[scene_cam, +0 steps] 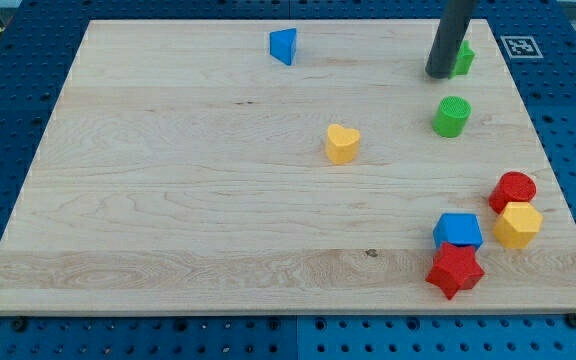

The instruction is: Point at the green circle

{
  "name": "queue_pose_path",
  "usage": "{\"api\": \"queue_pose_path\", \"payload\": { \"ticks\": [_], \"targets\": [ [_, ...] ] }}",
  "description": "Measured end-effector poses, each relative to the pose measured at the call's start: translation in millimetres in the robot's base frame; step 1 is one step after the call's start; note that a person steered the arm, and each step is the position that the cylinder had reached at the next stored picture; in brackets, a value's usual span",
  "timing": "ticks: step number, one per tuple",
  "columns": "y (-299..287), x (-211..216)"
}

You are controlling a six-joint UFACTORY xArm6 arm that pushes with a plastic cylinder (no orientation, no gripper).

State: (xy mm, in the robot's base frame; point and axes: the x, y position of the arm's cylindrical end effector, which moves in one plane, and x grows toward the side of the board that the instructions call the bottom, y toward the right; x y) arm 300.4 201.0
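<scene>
Camera view – my tip above green circle, perhaps touching half-hidden green block

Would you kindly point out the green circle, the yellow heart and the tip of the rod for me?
green circle (452, 115), camera view, on its ridged round top face.
yellow heart (342, 142), camera view, middle of its top face.
my tip (436, 73), camera view, the rod's very lower end, above the green circle toward the view's top.

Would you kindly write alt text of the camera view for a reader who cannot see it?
My tip rests near the board's top right, just above the green circle and beside a partly hidden green block. On the wooden board also lie a blue triangle, a yellow heart, and a bottom-right cluster: red circle, yellow hexagon, blue cube, red star.
</scene>
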Motion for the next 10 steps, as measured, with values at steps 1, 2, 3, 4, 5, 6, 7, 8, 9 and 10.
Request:
{"api": "queue_pose_path", "payload": {
  "ticks": [1,2,3,4,5,6,7,8,9,10],
  "targets": [
    [4,-10],
    [3,9],
    [-8,30],
    [-25,37],
    [-32,40],
    [-32,40],
    [-32,40],
    [-32,41],
    [-32,42],
    [-32,43]
  ]
}}
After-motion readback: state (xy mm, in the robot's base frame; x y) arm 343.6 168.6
